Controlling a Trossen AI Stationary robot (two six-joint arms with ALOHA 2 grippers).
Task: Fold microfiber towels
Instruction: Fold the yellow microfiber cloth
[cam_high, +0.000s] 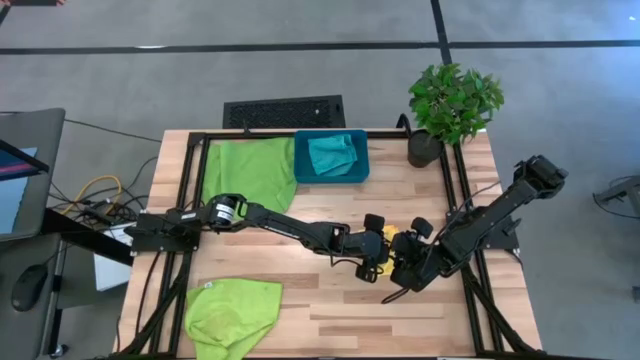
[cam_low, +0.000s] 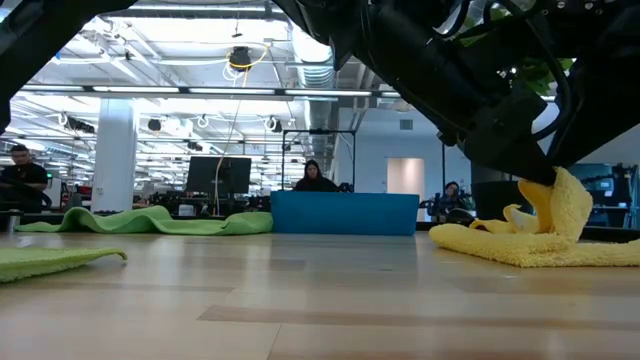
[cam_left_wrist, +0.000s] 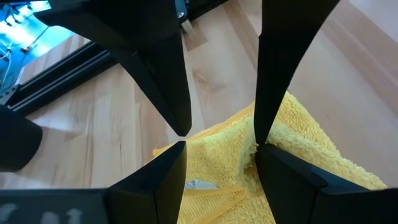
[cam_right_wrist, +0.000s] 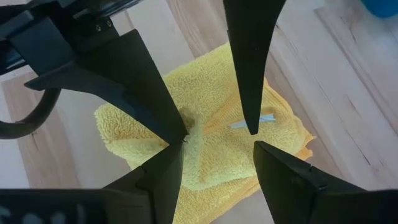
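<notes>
The yellow towel (cam_high: 390, 234) lies folded on the table right of centre, mostly hidden under both grippers; it also shows in the low view (cam_low: 530, 245). My left gripper (cam_left_wrist: 219, 142) and my right gripper (cam_right_wrist: 219, 142) meet tip to tip over it, pointing down at a slant, both with fingers apart. A bunch of the towel (cam_low: 560, 200) stands up to the fingertips. One lime green towel (cam_high: 245, 170) lies spread at the far left, another (cam_high: 230, 312) at the near left. The teal towel (cam_high: 330, 152) lies in the teal bin (cam_high: 358, 172). My left gripper does not pinch the towel; its fingers stand apart. One fingertip (cam_left_wrist: 261, 155) touches a raised bunch of the cloth (cam_left_wrist: 247, 155), tip to tip with a finger of the other arm. The rest of the towel lies on the table. My right gripper does not pinch the towel either. One fingertip (cam_right_wrist: 177, 152) touches the raised bunch of cloth (cam_right_wrist: 196, 146), where folds run together, opposite a finger of the left arm. The towel's lower layers lie flat on the table.
A potted plant (cam_high: 450, 105) stands at the far right corner. Black frame rails (cam_high: 465, 200) run along the table's sides. Bare wood (cam_high: 330, 300) lies toward the near edge. People sit in the room beyond (cam_low: 315, 175).
</notes>
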